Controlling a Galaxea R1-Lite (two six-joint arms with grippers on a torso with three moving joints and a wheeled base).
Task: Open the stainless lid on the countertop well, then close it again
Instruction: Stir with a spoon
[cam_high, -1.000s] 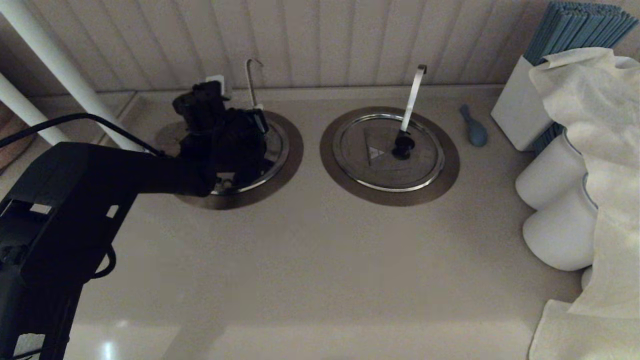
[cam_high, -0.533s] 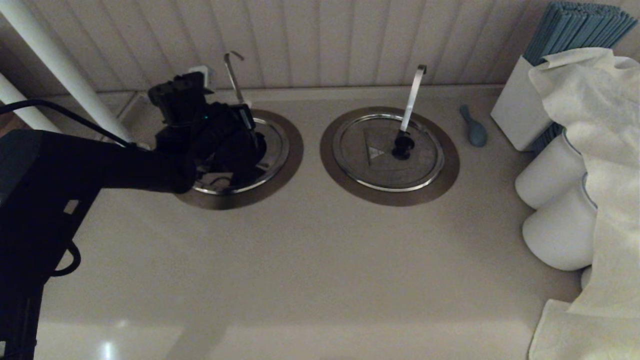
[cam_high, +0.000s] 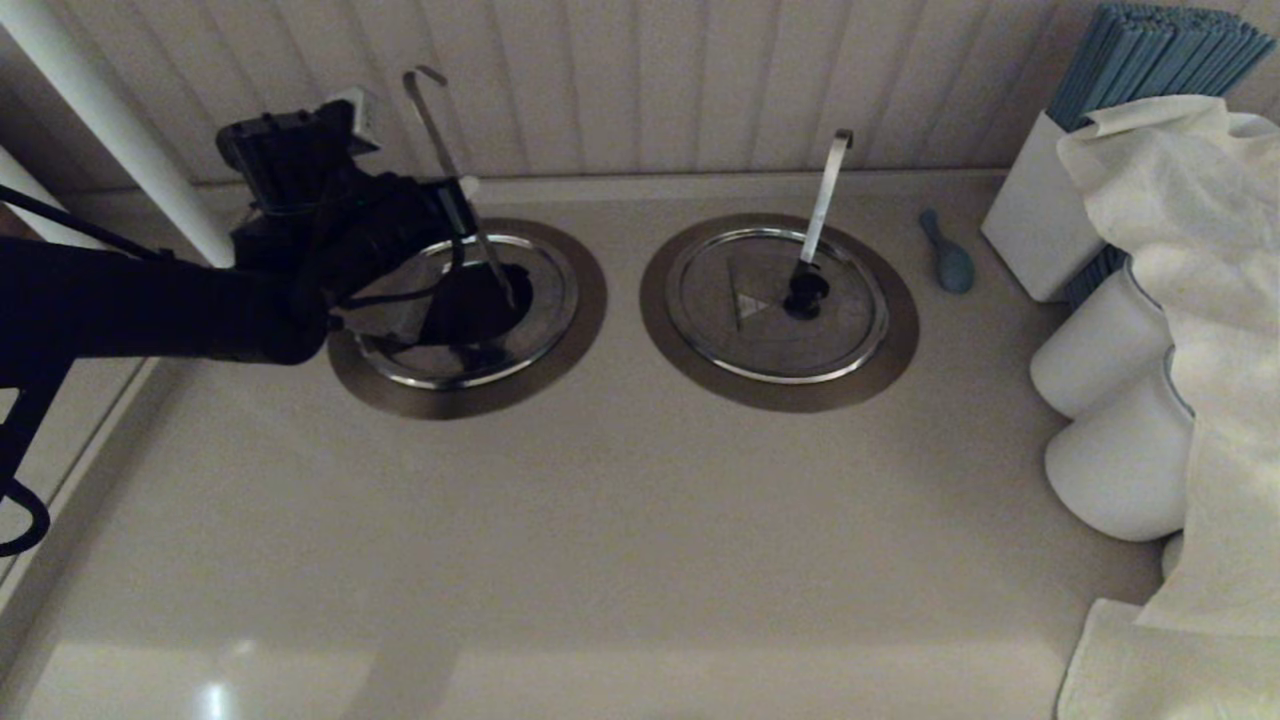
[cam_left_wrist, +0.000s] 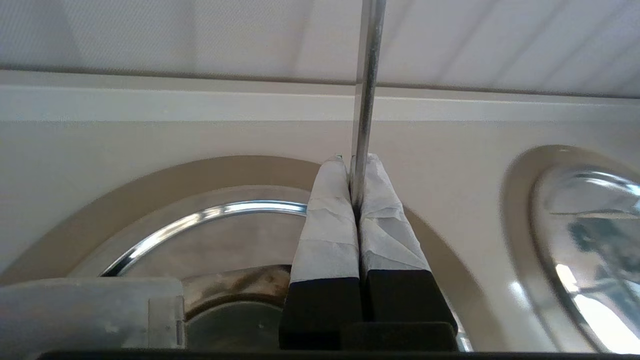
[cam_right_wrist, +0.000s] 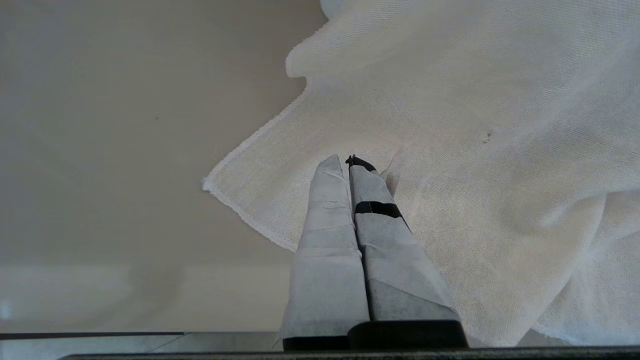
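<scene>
The stainless lid (cam_high: 542, 308) sits in the left countertop well, inside its dull-brown ring (cam_high: 592, 330) (cam_left_wrist: 150, 175). A thin hook-ended rod (cam_high: 440, 130) (cam_left_wrist: 367, 75) rises through the lid and leans back and to the left. My left gripper (cam_high: 463, 190) (cam_left_wrist: 354, 160) is shut on this rod, well above the lid. A dark opening (cam_high: 515, 285) shows where the rod enters, with a dark wedge beside it. I cannot tell how far the flap is raised. The arm hides the lid's left part and its knob. My right gripper (cam_right_wrist: 350, 160) is shut on nothing, out of the head view.
The twin lid (cam_high: 775, 305) with its pale flat handle (cam_high: 825, 190) lies shut to the right. A blue spoon (cam_high: 950, 260), a white box of blue straws (cam_high: 1040, 210), white jars (cam_high: 1110, 350) and a white cloth (cam_high: 1200, 300) (cam_right_wrist: 450, 125) crowd the right side. A panelled wall stands behind.
My left gripper moved left and up towards the wall, still shut on the rod. The rod's hooked top swung left with it, and more of the left lid and the dark opening now show.
</scene>
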